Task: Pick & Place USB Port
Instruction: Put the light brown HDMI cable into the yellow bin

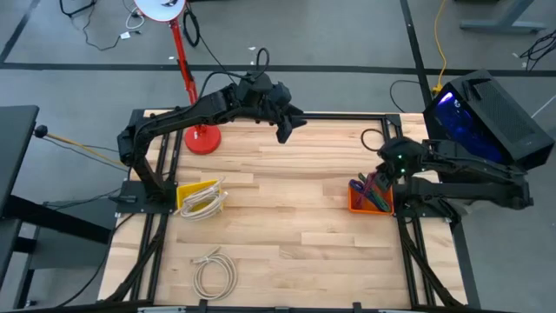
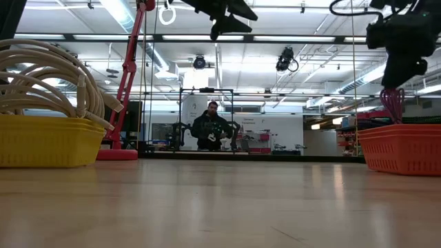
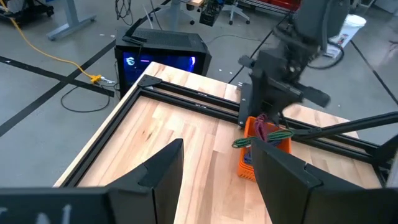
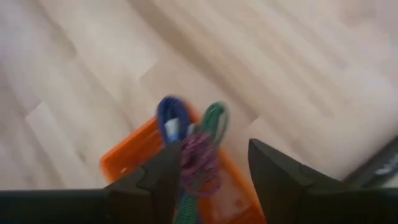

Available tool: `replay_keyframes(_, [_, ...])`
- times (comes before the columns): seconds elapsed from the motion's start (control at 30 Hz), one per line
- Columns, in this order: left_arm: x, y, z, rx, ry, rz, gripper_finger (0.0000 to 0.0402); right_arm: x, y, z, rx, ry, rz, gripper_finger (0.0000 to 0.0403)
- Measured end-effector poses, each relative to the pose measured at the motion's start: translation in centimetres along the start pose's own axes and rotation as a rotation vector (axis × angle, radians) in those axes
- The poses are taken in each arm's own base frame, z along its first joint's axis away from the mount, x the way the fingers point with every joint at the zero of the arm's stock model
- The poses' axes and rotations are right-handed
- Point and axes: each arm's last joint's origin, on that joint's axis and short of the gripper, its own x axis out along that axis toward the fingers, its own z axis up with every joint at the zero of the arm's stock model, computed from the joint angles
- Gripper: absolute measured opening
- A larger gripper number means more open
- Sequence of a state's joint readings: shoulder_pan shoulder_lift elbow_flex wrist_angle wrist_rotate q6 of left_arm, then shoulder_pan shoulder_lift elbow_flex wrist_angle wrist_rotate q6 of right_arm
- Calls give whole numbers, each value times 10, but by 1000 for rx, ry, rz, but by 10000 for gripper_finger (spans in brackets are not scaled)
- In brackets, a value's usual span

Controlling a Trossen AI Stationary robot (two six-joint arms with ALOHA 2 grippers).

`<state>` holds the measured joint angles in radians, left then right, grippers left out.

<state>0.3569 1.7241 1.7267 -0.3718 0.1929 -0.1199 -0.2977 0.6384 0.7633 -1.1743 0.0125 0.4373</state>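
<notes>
Coloured cable bundles, blue (image 4: 172,118), green (image 4: 214,119) and purple (image 4: 200,163), stand up out of an orange basket (image 1: 360,203) at the table's right side. My right gripper (image 4: 214,171) is open just above the basket (image 4: 127,155), with the purple loop between its fingers, close to one of them. In the low view the purple loop (image 2: 393,103) rises from the basket (image 2: 403,148) toward that gripper (image 2: 403,72). My left gripper (image 1: 285,130) is open, raised high over the table's far middle. My right gripper comes at the cables from above, pointing down. The purple loop (image 4: 194,160) stands right beside the inner side of one finger (image 4: 166,169). I cannot tell whether they touch.
A yellow basket (image 1: 198,198) with white cables sits at the table's left side. A loose white cable coil (image 1: 215,271) lies near the near edge. A red lamp base (image 1: 201,139) stands at the far left. A person (image 2: 212,127) stands far behind the table.
</notes>
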Motion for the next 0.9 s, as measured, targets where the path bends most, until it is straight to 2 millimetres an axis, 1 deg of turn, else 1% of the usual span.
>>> replay_keyframes(0.17, [0, -1, -2, -3, 20, -28, 193, -22, -2, 11, -23, -107, -74, 188])
replay_keyframes(0.3, [0, -2, -11, -16, 116, -56, 193, -46, 0, 23, -16, -233, -78, 188])
replay_keyframes(0.4, [-3, -7, -29, -3, 294, -63, 193, -63, 5, 36, -6, -379, -21, 188])
replay_keyframes(0.53, [-14, -22, -62, 57, 645, -68, 193, -78, 13, 50, -43, -546, 78, 188])
replay_keyframes(0.63, [-23, -37, -82, 112, 868, -43, 193, -81, 16, 57, -62, -612, 100, 188])
replay_keyframes(0.67, [-26, -43, -85, 127, 910, -42, 193, -81, 16, 59, -66, -618, 101, 188])
replay_keyframes(0.9, [-40, -89, -99, 212, 1033, -93, 193, -69, 19, 65, -57, -536, 89, 188])
